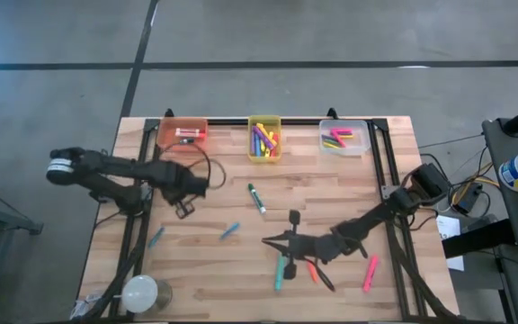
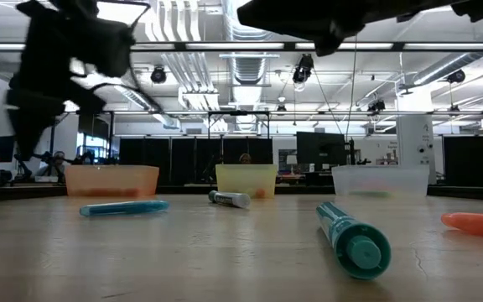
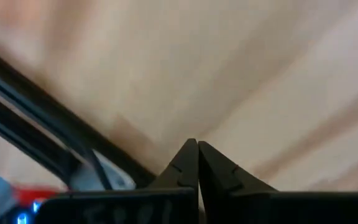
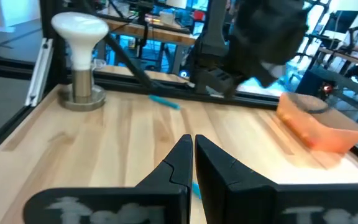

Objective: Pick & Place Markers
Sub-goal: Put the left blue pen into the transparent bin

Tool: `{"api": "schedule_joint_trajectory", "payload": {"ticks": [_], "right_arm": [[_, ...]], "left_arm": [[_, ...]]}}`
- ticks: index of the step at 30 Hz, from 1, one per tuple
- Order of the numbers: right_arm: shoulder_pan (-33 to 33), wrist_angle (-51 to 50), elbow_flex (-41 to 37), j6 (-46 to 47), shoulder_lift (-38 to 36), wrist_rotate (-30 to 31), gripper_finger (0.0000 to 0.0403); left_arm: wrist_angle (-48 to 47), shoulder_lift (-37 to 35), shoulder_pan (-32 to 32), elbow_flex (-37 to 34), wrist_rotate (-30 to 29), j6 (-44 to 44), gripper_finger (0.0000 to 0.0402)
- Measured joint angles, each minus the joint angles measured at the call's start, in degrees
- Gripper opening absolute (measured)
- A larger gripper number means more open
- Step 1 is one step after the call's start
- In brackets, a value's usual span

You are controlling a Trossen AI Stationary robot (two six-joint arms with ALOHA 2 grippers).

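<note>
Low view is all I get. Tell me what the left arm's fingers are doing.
Observer: The left gripper has its fingers shut with nothing between them.
Operator: Place it on the table for me.
Observer: Seen from above, it sits well in front of the orange bin, on the left side of the table.
Operator: Now report the right one.
Observer: The right gripper is shut and empty too, close to the teal marker.
</note>
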Motion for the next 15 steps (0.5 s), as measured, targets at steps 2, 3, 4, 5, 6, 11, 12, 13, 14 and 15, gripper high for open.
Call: {"api": "schedule_joint_trajectory", "payload": {"ticks": [2,3,4,5,6,11,12,13,14,15], "right_arm": [[0.59,0.04,-0.58,0.55,0.00,0.02,0.0013],[0.87,0.04,-0.81,0.80,0.00,0.04,0.0013],[0.94,0.02,-0.93,0.95,0.00,0.07,0.0013],[1.12,0.03,-0.98,0.96,0.00,0.05,0.0013],[1.16,0.04,-0.99,0.94,0.00,0.07,0.0013],[1.14,0.21,-1.01,0.80,0.00,0.17,0.0013],[1.12,0.39,-1.01,0.74,0.00,0.19,0.0013],[1.11,0.58,-1.01,0.73,0.00,0.20,0.0013],[1.11,0.66,-1.01,0.73,0.00,0.20,0.0013],[1.11,0.68,-1.01,0.73,0.00,0.20,0.0013]], "left_arm": [[-0.15,-0.01,-3.73,-2.48,2.71,-4.28,0.0005],[-0.05,-0.11,-5.59,-3.74,3.27,-6.75,0.0005],[-0.04,-0.21,-7.43,-5.01,3.37,-9.51,0.0005],[-0.05,-0.26,-9.30,-6.10,3.55,-11.83,0.0005],[-0.01,-0.30,-11.20,-7.14,4.32,-13.38,0.0005],[1.17,0.04,-17.96,-7.07,3.96,-18.03,0.0020],[1.79,0.11,-18.20,-6.64,4.14,-19.24,0.0026],[2.79,0.10,-18.35,-6.49,5.18,-20.59,0.0034],[3.82,0.01,-18.43,-6.49,7.00,-21.91,0.0042],[4.85,-0.01,-18.65,-6.64,8.83,-23.20,0.0050]]}}
